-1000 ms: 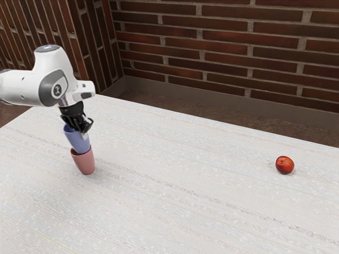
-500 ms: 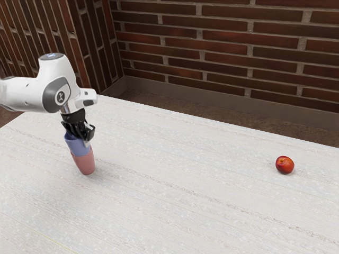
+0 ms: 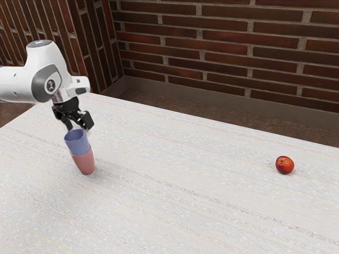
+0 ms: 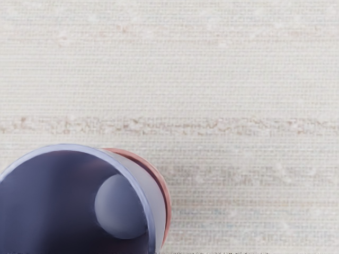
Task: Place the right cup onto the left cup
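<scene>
The tool (image 3: 78, 127), its fingers spread wide, is just above the blue cup (image 3: 78, 144), which sits in the pink cup (image 3: 84, 163) on the tabletop (image 3: 185, 196), at the exterior view's left. The arm's (image 3: 15, 84) round badge (image 3: 51, 85) is too small to read.

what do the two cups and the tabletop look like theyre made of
The blue cup and pink cup look like smooth, satin plastic, or perhaps glazed ceramic: even color, soft shading, thin rims. The tabletop could be whitewashed wood or a woven covering: pale, matte, with fine parallel lines and rough brownish streaks.
</scene>
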